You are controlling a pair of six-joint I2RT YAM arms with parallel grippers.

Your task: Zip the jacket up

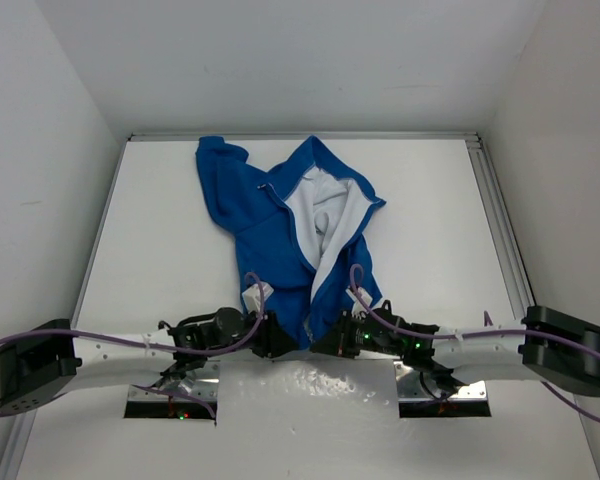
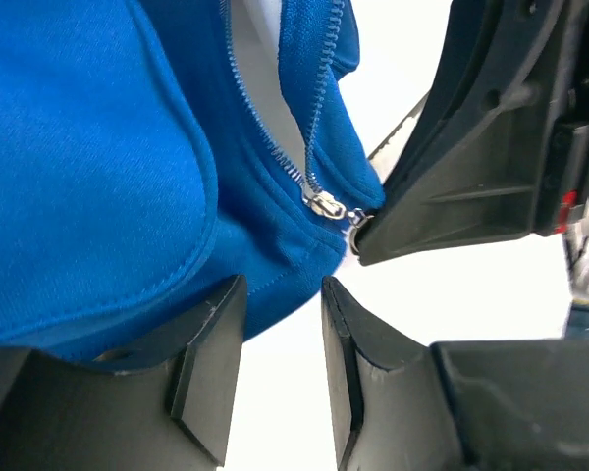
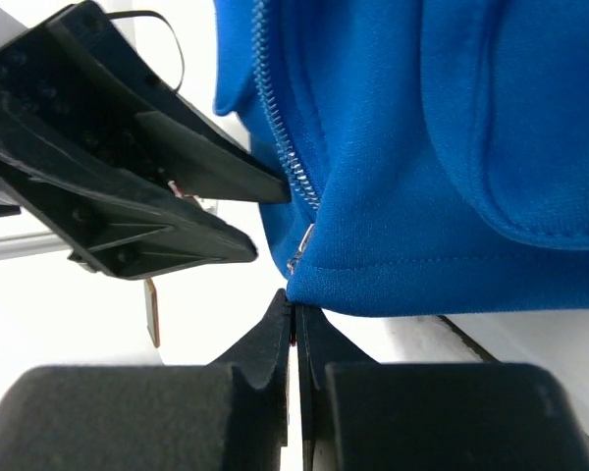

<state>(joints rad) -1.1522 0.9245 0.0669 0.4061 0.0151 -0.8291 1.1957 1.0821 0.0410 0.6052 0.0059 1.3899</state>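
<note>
Right wrist view is showing the right claw (image 3: pixel 294 312) clenched, its tips meeting on the bottom corner of the jacket (image 3: pixel 422 147), just under the dangling pull tab (image 3: pixel 296 247). The left claw (image 2: pixel 280 319) is hanging released, fingers spread, with the hem sagging slightly into the gap but nothing gripped. The jacket is lying on the bench (image 1: pixel 450 250), hem toward the arm bases. Its front is gaping above the slider (image 2: pixel 324 204), so the white lining (image 1: pixel 325 205) is showing.

The likeliest trouble, I am judging, is the pinch being so shallow. It is catching only the hem's edge, so soft fleece could be slipping out once the slider is being pulled. If the released claw is closing on cloth rather than the small tab, the whole front may be dragging along instead of zipping. The two rows of teeth (image 2: pixel 319 88) are spreading apart further up, and slack there could be jamming the slider.

Both claws are crowding the same corner, nearly touching — little room for regrasping. Further off, a bunched fold (image 1: pixel 220 165) is lying by the collar, out of the zipper's line.
</note>
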